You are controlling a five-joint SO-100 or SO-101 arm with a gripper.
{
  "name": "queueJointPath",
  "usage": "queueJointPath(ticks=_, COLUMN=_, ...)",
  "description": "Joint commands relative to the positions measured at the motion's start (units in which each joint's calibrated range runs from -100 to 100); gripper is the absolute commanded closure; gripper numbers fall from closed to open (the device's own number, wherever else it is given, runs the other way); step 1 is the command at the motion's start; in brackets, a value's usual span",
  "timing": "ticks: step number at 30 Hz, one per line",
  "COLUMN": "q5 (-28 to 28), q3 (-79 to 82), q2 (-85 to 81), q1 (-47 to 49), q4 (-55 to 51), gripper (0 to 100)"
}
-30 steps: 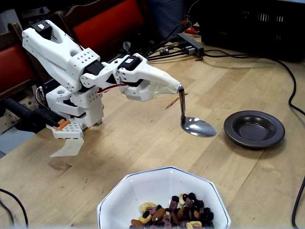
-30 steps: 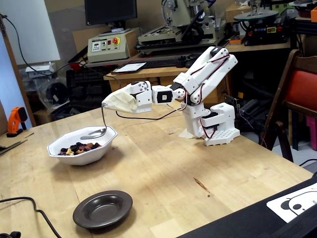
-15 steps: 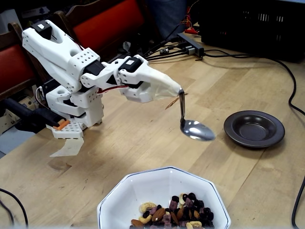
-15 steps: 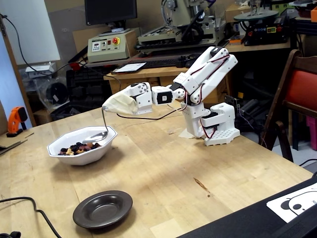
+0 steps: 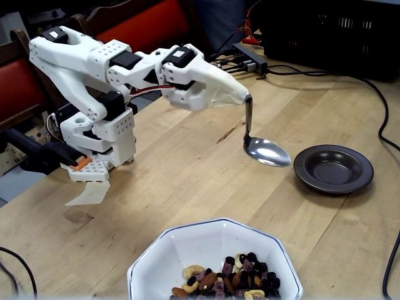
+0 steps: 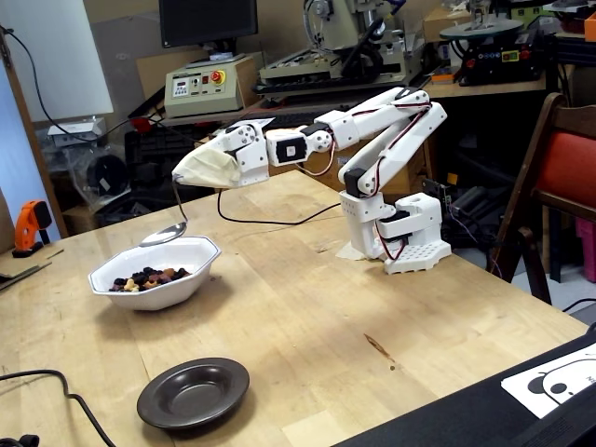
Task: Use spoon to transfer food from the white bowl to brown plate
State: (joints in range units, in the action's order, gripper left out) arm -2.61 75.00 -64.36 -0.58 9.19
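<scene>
Shiny silver spoon (image 5: pixel 267 152), bowl empty

Even bright light, soft shadows

Pale wooden table (image 5: pixel 187 181) carries everything; white bowl (image 5: pixel 187 250) at 6 o'clock edge in a fixed view, food (image 5: pixel 228 281) heaped in its near side; brown plate (image 5: pixel 333 167) at 3 o'clock, empty, well apart from bowl; white arm base (image 5: pixel 100 147) at 9 o'clock; black cables (image 5: pixel 381 119) trail along 1 to 3 o'clock; dark stain (image 6: pixel 379 349) on bare wood near 5 o'clock in another fixed view.
</scene>
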Motion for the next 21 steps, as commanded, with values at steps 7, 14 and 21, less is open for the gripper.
queueJointPath(ticks=7, q5=0.0, q3=-17.7, q2=4.7, q1=-0.5, q4=-5.2, gripper=98)
queueJointPath(ticks=14, q5=0.0, q3=-29.8, q2=16.9, q1=-0.7, q4=-4.8, gripper=98)
queueJointPath(ticks=21, q5=0.0, q3=-30.7, q2=21.3, q1=-5.6, q4=-4.8, gripper=98)
